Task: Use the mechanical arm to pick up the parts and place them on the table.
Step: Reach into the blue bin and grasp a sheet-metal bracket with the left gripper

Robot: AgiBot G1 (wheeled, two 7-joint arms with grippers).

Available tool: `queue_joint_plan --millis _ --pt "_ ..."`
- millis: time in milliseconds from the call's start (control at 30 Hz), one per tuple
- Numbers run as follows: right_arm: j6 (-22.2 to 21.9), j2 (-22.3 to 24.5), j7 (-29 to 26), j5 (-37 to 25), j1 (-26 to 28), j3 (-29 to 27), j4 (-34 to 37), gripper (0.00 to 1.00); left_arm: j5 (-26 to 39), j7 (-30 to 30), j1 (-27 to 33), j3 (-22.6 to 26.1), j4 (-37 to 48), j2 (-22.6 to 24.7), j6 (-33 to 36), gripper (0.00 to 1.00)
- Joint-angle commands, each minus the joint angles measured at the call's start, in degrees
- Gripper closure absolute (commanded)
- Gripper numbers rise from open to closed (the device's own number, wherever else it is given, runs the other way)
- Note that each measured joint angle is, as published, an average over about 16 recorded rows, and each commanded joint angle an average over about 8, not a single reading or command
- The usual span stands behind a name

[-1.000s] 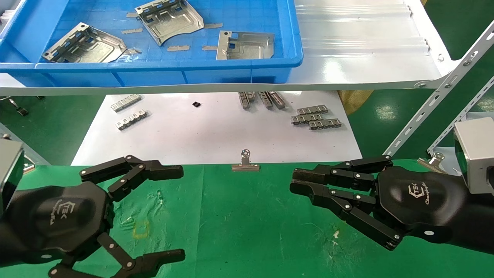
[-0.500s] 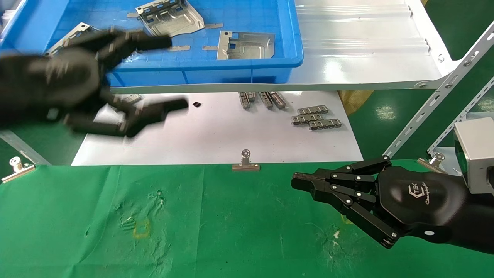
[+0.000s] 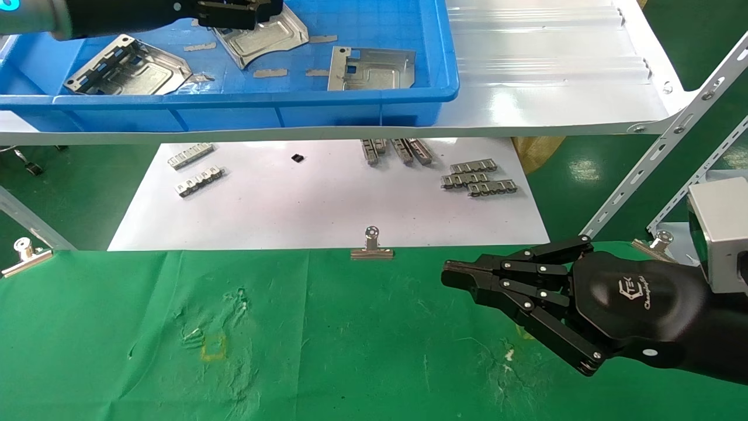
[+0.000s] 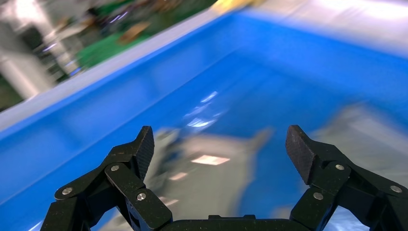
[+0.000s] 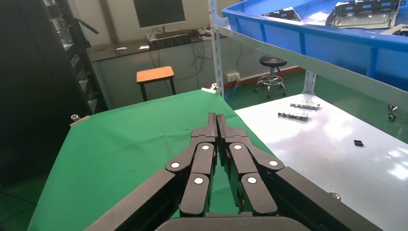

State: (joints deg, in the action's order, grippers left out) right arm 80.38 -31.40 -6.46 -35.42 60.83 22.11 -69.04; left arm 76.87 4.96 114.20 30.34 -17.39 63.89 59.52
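While the left end effector [image 4: 219,149] hangs over the blue bin [image 3: 374,96] on the far shelf, its fingers are spread wide with nothing between them. Head view shows it at the far left, above the middle plate [image 3: 266,38] of three parts. One more part [image 3: 131,67] lies to the left in the bin, another [image 3: 374,69] to the right. No part is on the green worktop [image 3: 327,351] yet.

Right end effector [image 3: 453,275] is parked well above the worktop at near right, fingers pressed together, holding nothing.

Step in hand looks like the reach and grasp on the middle plate. To do it well: come straight down, line the open fingers across a folded rim or a raised edge, not the flat face, since the thin plate likely slips. Keep clear of the bin wall and the small tape-like scraps [image 3: 270,73] on the bin floor. Close fully before lifting, lift level, then clear the bin's near rim before swinging to the worktop. The wrist view is motion-blurred, so exact alignment over the plate can't be told.
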Motion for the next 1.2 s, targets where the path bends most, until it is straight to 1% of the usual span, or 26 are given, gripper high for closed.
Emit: queue_joint_plan --millis 33,67,100,133,300,500,833,1200 --pt "0.0 0.0 0.0 0.0 0.0 0.0 0.0 0.0 2.7 -1.0 2.1 1.2 4.6 2.5 -4.9 0.73" --pt "0.0 0.0 0.0 0.0 0.0 0.0 0.0 0.0 3.4 -1.3 2.7 1.6 5.8 3.2 -6.1 0.85" --pt "0.0 0.0 0.0 0.0 0.0 0.0 0.0 0.0 4.0 -1.5 3.2 1.9 7.0 3.8 -7.2 0.95" --pt "0.0 0.0 0.0 0.0 0.0 0.0 0.0 0.0 4.5 -1.8 3.6 2.2 8.0 4.3 -8.0 1.0" --pt "0.0 0.0 0.0 0.0 0.0 0.0 0.0 0.0 5.4 -2.4 4.9 2.8 11.5 5.6 -9.2 1.0" --pt "0.0 0.0 0.0 0.0 0.0 0.0 0.0 0.0 5.1 -3.3 5.2 2.6 13.7 5.5 -8.7 1.0" --pt "0.0 0.0 0.0 0.0 0.0 0.0 0.0 0.0 4.4 -5.6 5.1 2.0 15.3 5.8 -12.8 1.0" --pt "0.0 0.0 0.0 0.0 0.0 0.0 0.0 0.0 4.6 -6.7 5.3 2.1 16.4 6.5 -14.8 1.0"
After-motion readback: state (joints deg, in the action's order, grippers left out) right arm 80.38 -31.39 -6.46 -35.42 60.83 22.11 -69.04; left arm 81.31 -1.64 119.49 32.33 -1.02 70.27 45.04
